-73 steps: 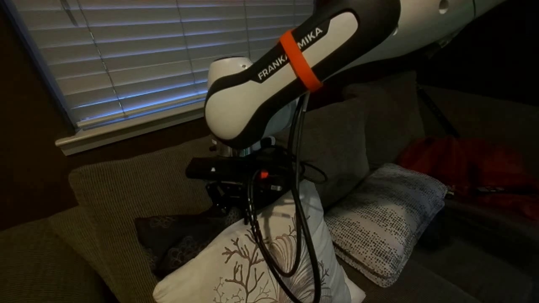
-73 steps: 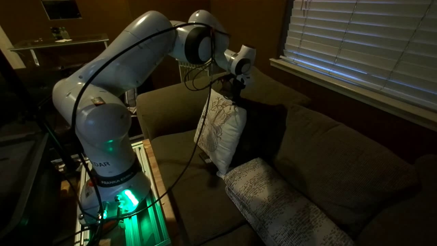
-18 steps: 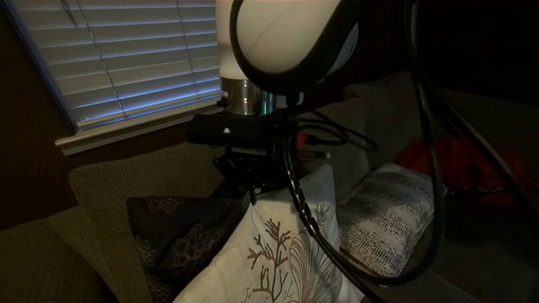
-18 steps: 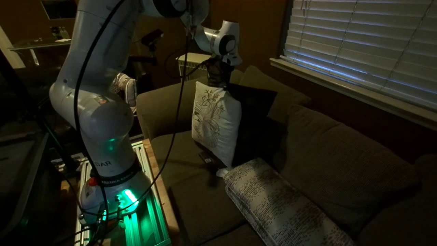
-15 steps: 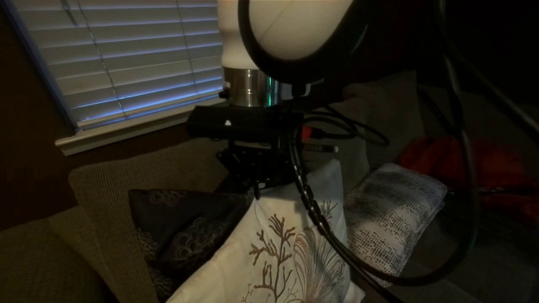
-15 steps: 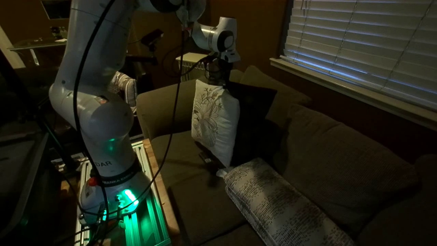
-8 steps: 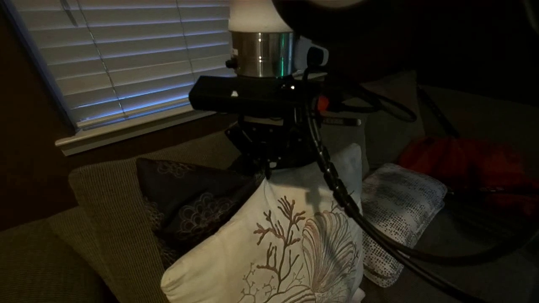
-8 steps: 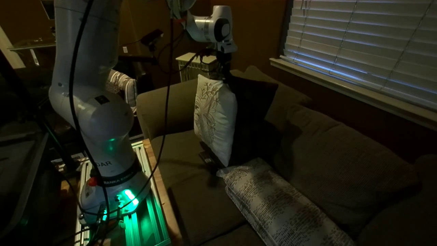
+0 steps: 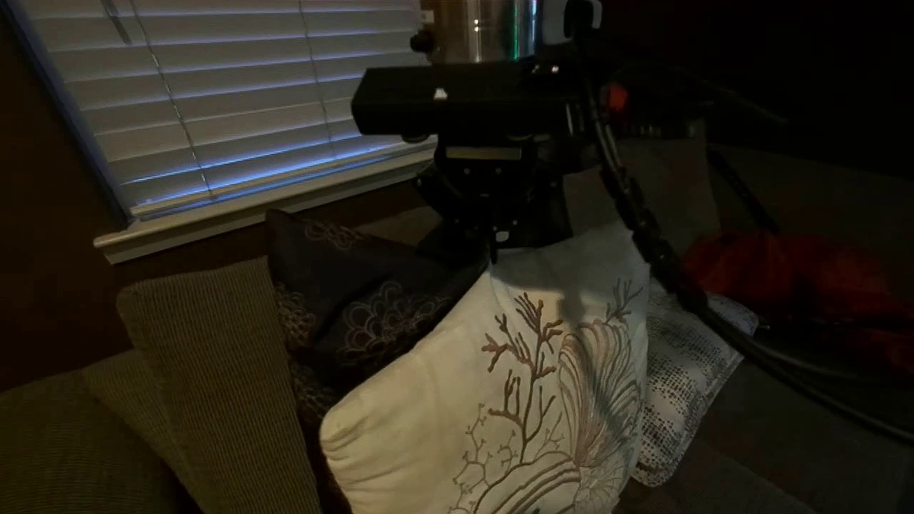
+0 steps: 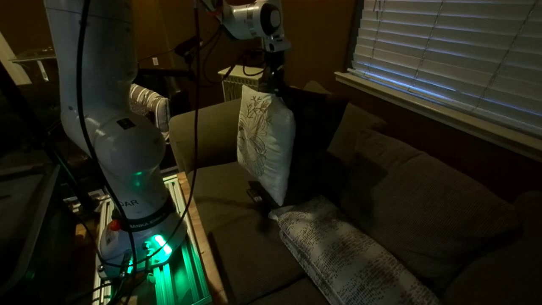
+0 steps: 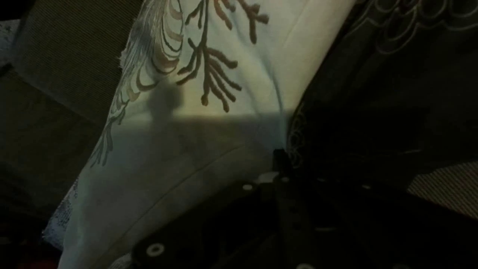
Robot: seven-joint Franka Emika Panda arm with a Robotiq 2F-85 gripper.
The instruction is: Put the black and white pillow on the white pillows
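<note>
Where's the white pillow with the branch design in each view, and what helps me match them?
In an exterior view: branch-design pillow, lower middle, reaching the bottom edge.
In an exterior view: branch-design pillow, at the centre.
In the wrist view: branch-design pillow, from the top edge to the lower left.
Shared landmark: the dark pillow, beside it in all three views.

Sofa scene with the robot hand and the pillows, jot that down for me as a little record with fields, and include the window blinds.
Hand: pinching the coral-print pillow by its upper edge
Pillow pose: upright, not yet laid on the speckled cushion
Speckled cushion: lying on the sofa
Dark floral pillow: against the coral-print pillow; whether also gripped, unclear
Window blinds: lowered
Lighting: dim
</note>
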